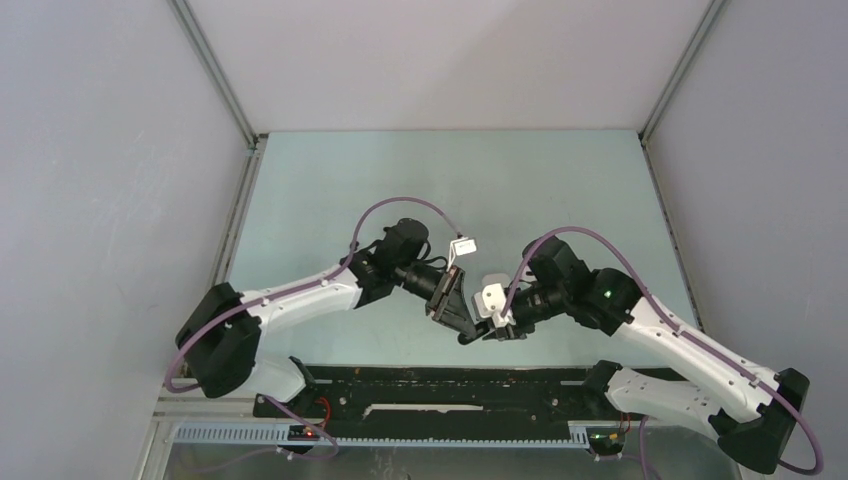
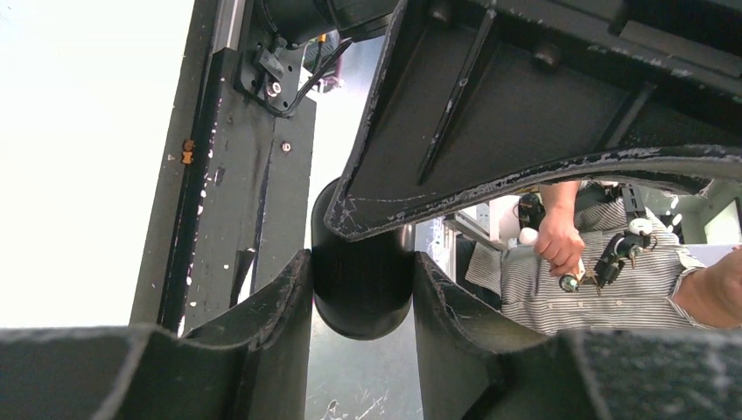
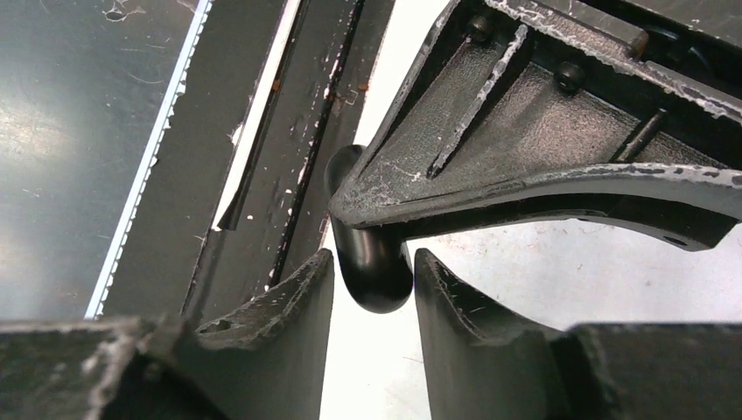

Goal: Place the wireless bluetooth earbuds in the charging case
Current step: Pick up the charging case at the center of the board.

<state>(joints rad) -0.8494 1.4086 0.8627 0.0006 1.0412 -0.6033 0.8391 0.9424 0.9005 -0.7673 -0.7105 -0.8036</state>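
A black pill-shaped charging case (image 2: 361, 302) sits between my left gripper's (image 2: 361, 262) two fingers, which press on both its sides. The same case (image 3: 378, 284) shows edge-on in the right wrist view, between my right gripper's (image 3: 374, 258) fingers. Each wrist view has the other gripper's black body close above the case. From above, the left gripper (image 1: 468, 328) and right gripper (image 1: 500, 330) meet tip to tip, well above the table's near middle. I cannot tell whether the case's lid is open. No earbuds show in any view.
The pale green table (image 1: 450, 190) is walled by white panels on three sides. A black base rail (image 1: 450, 395) runs along the near edge under the grippers. A person in a striped shirt (image 2: 604, 293) shows beyond the table in the left wrist view.
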